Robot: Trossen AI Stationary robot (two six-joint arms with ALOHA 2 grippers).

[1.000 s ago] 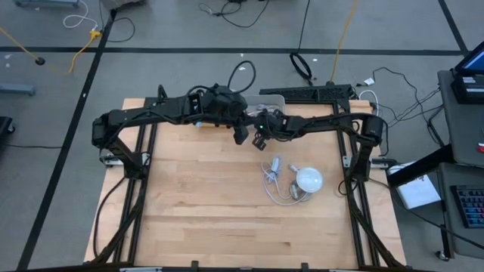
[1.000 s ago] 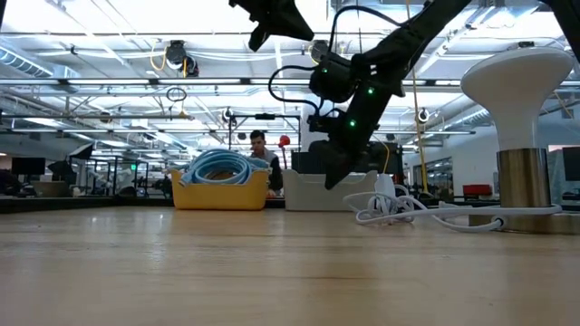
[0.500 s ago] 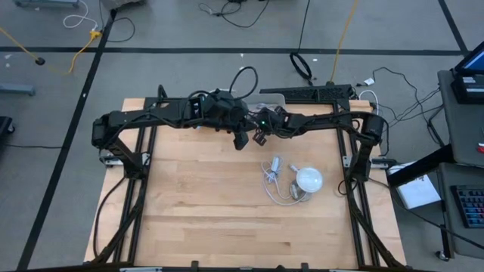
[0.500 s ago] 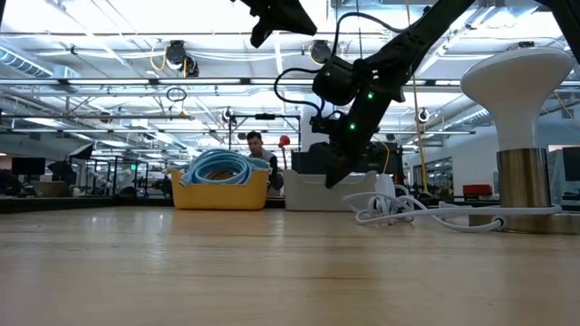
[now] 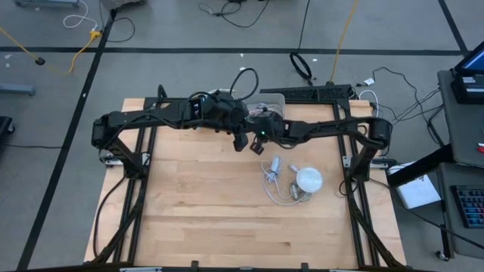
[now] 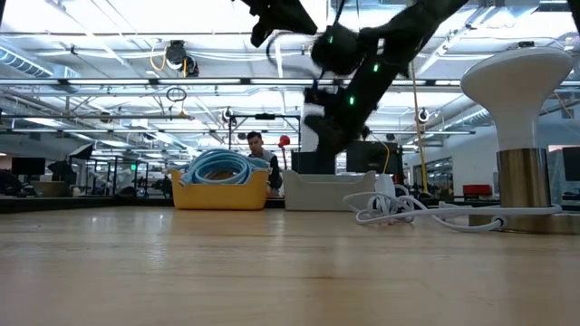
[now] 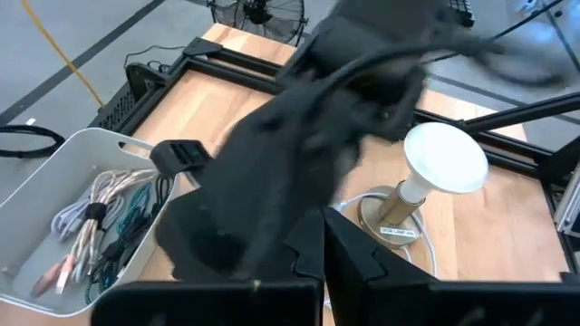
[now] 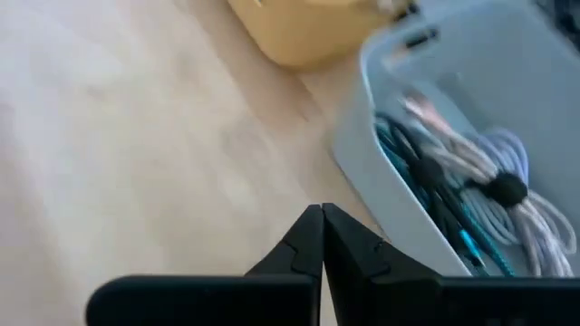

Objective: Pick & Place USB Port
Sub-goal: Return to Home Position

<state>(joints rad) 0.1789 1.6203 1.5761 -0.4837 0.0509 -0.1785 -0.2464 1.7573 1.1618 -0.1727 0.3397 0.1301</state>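
Observation:
A white USB plug (image 5: 274, 164) on a coiled white cable (image 5: 272, 185) lies on the wooden table beside a white dome lamp (image 5: 308, 180); in the low view the plug (image 6: 384, 189) stands next to the lamp (image 6: 521, 109). My left gripper (image 5: 240, 142) hangs shut and empty high over the table's far middle (image 7: 323, 254). My right gripper (image 5: 257, 146) is just to its right, also shut and empty (image 8: 322, 240), raised above the table (image 6: 324, 143), on the far-left side of the plug.
A grey bin (image 5: 271, 101) with bundled cables (image 8: 471, 190) sits at the table's far edge. A yellow bin (image 6: 220, 189) with a coiled blue cable stands left of it. The near half of the table (image 5: 204, 219) is bare wood. A person (image 6: 259, 145) is in the room behind.
My right gripper has risen from just above the table in front of the grey bin and drifted slightly toward the table's left, staying shut. The plug, cable and lamp have not moved.

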